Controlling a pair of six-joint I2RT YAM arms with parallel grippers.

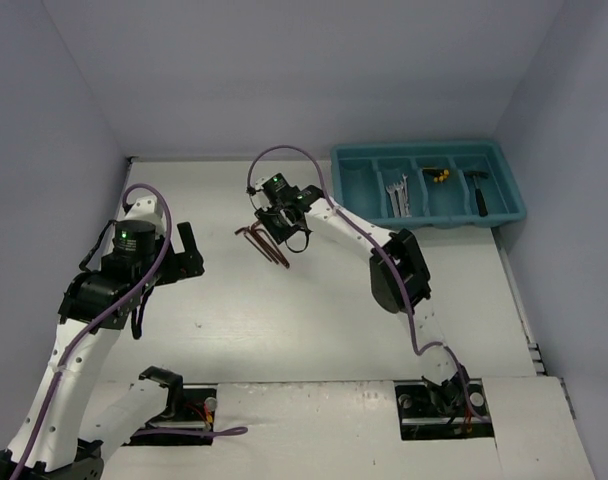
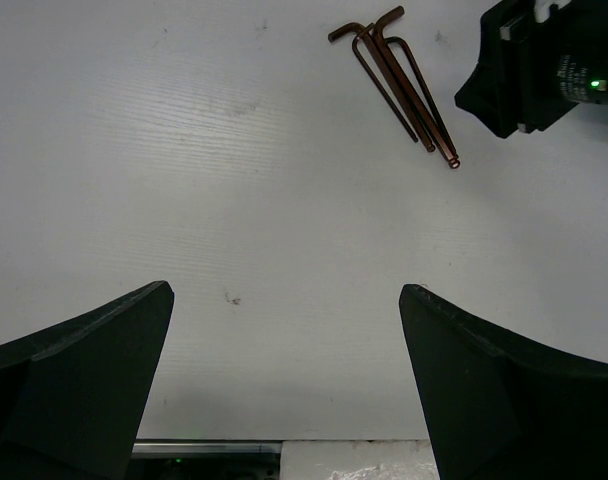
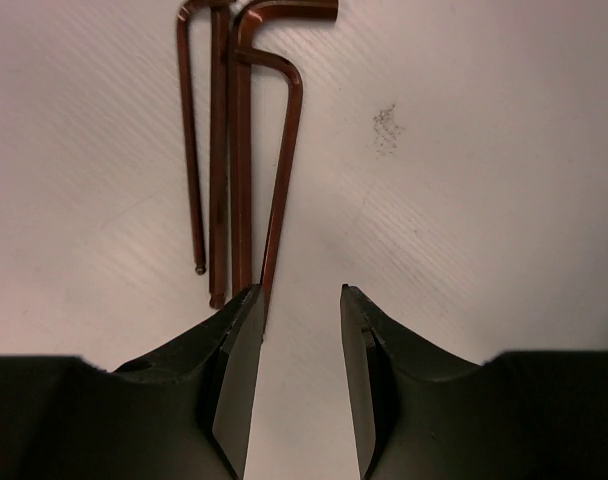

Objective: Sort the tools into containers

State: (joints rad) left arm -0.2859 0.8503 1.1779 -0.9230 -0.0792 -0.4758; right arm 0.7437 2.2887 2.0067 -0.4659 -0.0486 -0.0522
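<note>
Hex keys [image 3: 234, 150] lie bunched at one fingertip of the right tool [image 3: 297, 292]; part-open, seemingly empty, it could snag several.

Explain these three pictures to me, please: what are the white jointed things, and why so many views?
They are robot arms, the left arm and the right arm, bolted to a table. Each ends in two black fingers for pinching. The wide picture looks down from above and behind them. The other two come from cameras on the wrists, so each shows its own fingers at the bottom. On the table lie reddish hex keys. A teal tray at the far right holds wrenches, yellow pieces and a small hammer. The left fingers stand wide open over bare table. The right fingers are slightly apart at the keys' ends, with nothing between them. Nothing is held.
</note>
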